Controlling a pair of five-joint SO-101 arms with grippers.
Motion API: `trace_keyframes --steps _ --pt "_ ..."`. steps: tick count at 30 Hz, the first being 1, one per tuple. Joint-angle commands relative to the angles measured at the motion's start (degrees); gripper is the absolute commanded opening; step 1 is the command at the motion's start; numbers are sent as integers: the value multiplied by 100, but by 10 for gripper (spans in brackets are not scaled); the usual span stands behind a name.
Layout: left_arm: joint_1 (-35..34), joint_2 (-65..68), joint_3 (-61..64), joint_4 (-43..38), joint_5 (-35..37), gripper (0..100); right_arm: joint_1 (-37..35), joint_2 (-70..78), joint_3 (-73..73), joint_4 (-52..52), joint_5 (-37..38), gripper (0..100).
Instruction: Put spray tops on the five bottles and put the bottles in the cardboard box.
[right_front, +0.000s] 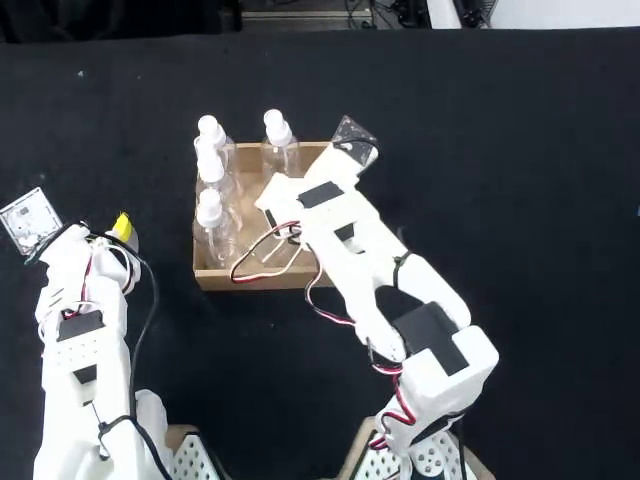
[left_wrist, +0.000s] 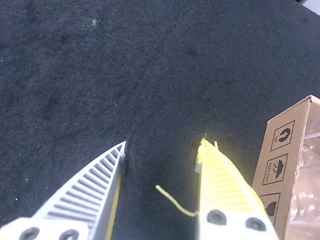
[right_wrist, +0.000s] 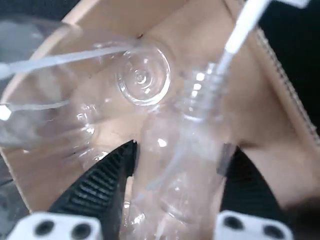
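Right gripper is inside cardboard box, fingers closing on clear bottle. Four capped bottles stand at box's 10-12 o'clock. Left gripper, fingers apart, hangs over table at box's 9 o'clock.

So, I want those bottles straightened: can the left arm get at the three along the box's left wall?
Probably yes. The left claw is open and empty beside the cardboard box, only bare table between. The right arm lies over the box's other side, clear of those three bottles.
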Motion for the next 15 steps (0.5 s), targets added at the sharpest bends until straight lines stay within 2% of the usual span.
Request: trace_keyframes --steps 1,15 --pt "40 -62 -31 -132 -35 202 105 -40 -321 -158 -35 179" --pt "48 -62 -40 -132 -35 202 404 -207 -259 229 18 177"
